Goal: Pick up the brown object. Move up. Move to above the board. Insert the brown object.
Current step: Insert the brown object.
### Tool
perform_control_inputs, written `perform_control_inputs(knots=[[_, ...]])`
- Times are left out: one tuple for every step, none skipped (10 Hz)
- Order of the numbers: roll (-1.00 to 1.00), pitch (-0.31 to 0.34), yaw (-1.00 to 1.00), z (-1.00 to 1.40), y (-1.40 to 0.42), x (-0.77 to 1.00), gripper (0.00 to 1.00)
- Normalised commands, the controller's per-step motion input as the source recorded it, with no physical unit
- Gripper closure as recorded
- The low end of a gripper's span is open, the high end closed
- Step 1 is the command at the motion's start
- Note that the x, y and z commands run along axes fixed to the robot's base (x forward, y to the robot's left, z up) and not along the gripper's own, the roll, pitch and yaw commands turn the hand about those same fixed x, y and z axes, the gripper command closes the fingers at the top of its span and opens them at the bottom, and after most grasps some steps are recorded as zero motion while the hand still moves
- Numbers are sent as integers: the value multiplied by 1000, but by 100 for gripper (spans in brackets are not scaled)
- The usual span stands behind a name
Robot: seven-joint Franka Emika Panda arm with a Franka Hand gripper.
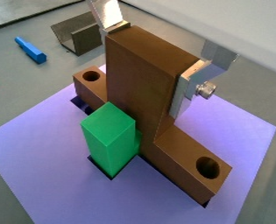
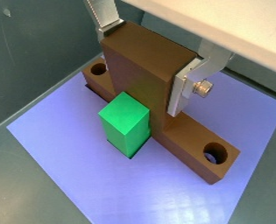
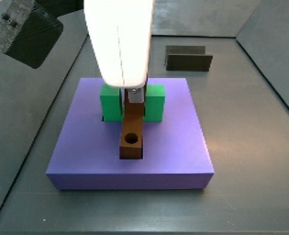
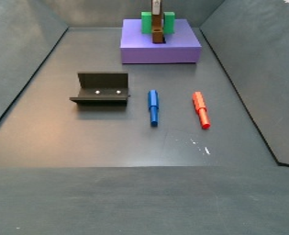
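The brown object [image 1: 146,87] is a T-shaped wooden piece. Its long bar is held just over the groove of the purple-blue board [image 1: 46,166], with round holes near the bar's ends. Its upright stem stands next to the green block [image 1: 110,136]. My gripper [image 1: 150,59] is shut on that stem, one silver finger on each side. Both wrist views show this grip: the brown object [image 2: 146,74], the gripper [image 2: 148,57], the board [image 2: 70,149]. In both side views the gripper [image 3: 133,94] [image 4: 158,14] stands over the board [image 3: 85,147] [image 4: 183,50], with the bar [image 3: 133,138] running towards the board's near edge.
The dark fixture [image 4: 100,89] stands on the floor away from the board; it also shows in a side view [image 3: 188,59] and a wrist view [image 1: 75,35]. A blue peg [image 4: 154,106] and a red peg [image 4: 201,109] lie side by side on the floor. Grey walls surround the floor.
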Motion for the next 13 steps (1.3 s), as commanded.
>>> perform_control_inputs(knots=[[83, 13, 0, 0, 0, -397, 100], [264, 20, 434, 0, -66, -311, 100], [114, 16, 411, -3, -54, -11, 100], [19, 16, 151, -66, -137, 0, 100], [56, 49, 140, 0, -237, 60, 100], [107, 80, 217, 0, -251, 51, 100], [74, 76, 217, 0, -169, 29, 100], [0, 99, 74, -100, 0, 189, 100], [0, 99, 3, -189, 0, 200, 100], [17, 114, 0, -240, 0, 174, 100], [63, 134, 17, -297, 0, 154, 100], [93, 201, 0, -306, 0, 186, 100], [96, 219, 0, -360, 0, 237, 100]])
